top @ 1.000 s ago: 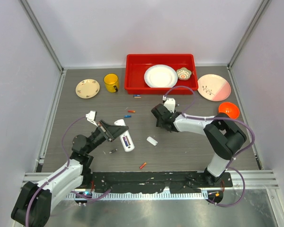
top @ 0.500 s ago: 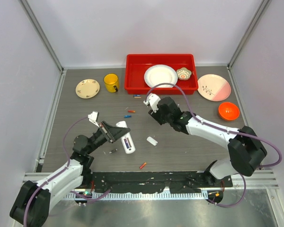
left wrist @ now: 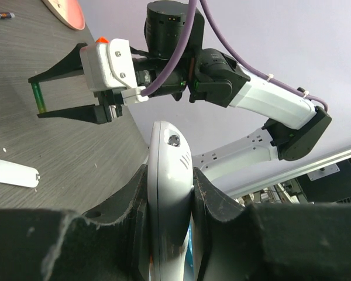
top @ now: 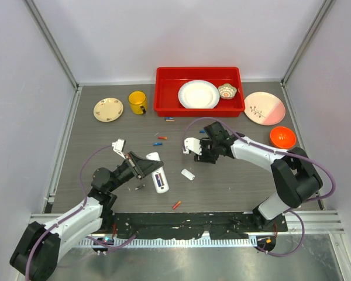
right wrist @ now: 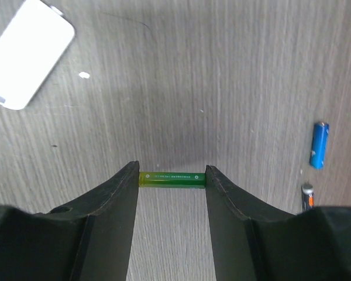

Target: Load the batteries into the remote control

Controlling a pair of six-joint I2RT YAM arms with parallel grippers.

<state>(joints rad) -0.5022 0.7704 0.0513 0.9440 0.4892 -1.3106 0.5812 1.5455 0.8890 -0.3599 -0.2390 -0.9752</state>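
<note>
Since your right claw [right wrist: 172,175] pinches the green battery [right wrist: 172,179] end-to-end, it could pop loose; left claw [left wrist: 169,182] clamps the remote [left wrist: 167,152] at 8 o'clock from it.

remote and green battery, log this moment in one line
left claw: shut on remote | right claw: shut on green battery, gripped by its ends | back cover: off, lying on table

A dark grey wood-grain surface [top: 234,187] fills the frame's middle, with plain pale lilac walls [top: 164,35] above and at both sides.
</note>
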